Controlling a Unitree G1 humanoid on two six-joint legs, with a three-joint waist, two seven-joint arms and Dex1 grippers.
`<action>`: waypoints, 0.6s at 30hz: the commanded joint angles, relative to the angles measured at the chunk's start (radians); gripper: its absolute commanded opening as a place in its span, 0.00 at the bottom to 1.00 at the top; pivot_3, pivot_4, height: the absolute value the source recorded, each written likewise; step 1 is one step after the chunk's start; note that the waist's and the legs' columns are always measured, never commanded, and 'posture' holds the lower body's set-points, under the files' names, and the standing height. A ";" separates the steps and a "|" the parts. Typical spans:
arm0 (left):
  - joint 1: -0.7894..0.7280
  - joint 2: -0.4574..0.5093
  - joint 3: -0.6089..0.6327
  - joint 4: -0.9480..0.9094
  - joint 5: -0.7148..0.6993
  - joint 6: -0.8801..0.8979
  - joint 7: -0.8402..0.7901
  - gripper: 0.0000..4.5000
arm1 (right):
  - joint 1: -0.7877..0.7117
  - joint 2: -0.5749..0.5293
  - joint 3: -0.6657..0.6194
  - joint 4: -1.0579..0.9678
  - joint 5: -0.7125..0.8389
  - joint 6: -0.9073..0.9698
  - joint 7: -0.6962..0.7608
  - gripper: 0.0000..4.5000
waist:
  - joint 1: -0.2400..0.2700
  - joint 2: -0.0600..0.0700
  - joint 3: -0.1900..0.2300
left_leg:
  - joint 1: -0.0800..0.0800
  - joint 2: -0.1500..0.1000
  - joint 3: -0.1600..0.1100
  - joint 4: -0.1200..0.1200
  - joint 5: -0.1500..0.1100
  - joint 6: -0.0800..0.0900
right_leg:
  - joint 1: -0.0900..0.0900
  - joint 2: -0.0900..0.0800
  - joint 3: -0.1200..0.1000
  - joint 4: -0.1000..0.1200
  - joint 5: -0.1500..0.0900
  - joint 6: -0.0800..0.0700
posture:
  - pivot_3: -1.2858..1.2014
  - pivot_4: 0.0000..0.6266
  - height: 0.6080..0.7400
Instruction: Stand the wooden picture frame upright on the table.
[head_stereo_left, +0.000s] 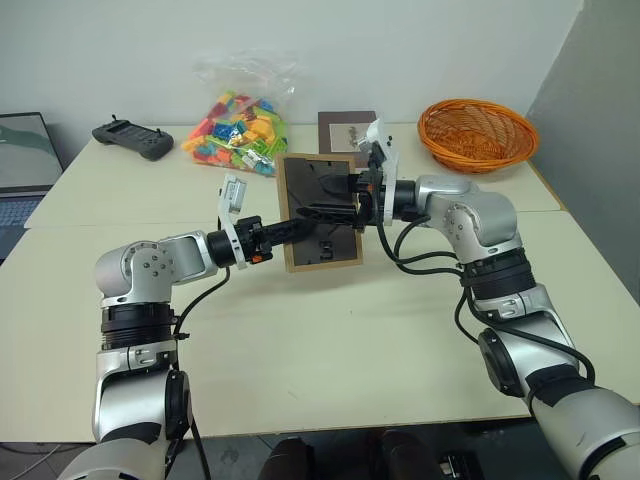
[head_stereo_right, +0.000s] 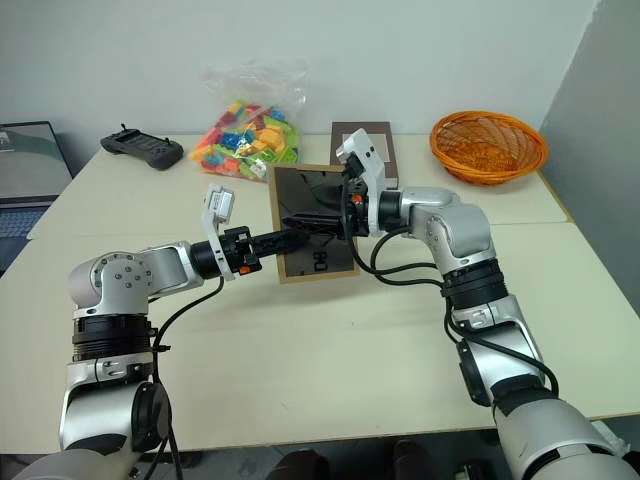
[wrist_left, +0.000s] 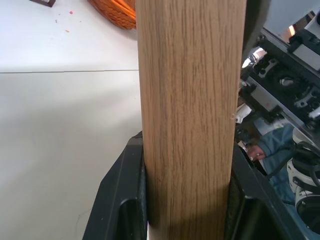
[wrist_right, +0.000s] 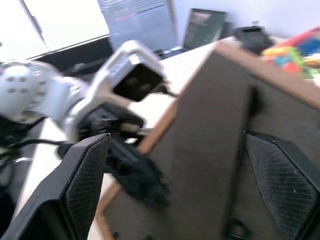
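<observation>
wooden picture frame (head_stereo_left: 320, 212) front hidden, back faces camera; book (head_stereo_left: 345, 130) behind it partly covered, perhaps half.

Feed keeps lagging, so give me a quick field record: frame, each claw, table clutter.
frame: wooden picture frame held above the table, dark back towards the head camera
left claw: left claw shut on the frame's edge
right claw: right claw open at the frame's back, fingers apart
clutter: orange wicker basket, bag of toy bricks, black controller, dark brown book
</observation>
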 joint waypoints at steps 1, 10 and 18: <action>-0.007 0.003 0.025 -0.053 -0.048 -0.013 -0.010 0.29 | 0.009 -0.023 -0.026 -0.103 0.100 0.077 0.060 1.00 | -0.001 0.000 0.000 | 0.000 0.000 0.000 0.000 0.000 0.000 | 0.000 0.000 0.000 0.000 0.000 0.000 | 0.52 0.24 1.00; -0.003 0.009 0.006 -0.043 -0.051 -0.016 -0.006 0.29 | 0.054 -0.117 -0.099 -0.179 0.198 0.202 0.038 1.00 | -0.001 0.000 0.000 | 0.000 0.000 0.000 0.000 0.000 0.000 | 0.000 0.000 0.000 0.000 0.000 0.000 | 0.52 0.24 1.00; -0.033 -0.001 0.102 0.036 -0.143 0.258 0.082 0.29 | 0.272 -0.381 0.025 -0.111 -0.192 -0.477 0.067 1.00 | 0.004 -0.001 0.000 | 0.000 -0.001 0.000 0.000 -0.002 0.003 | 0.001 0.000 0.000 0.000 0.000 0.000 | 0.52 0.24 1.00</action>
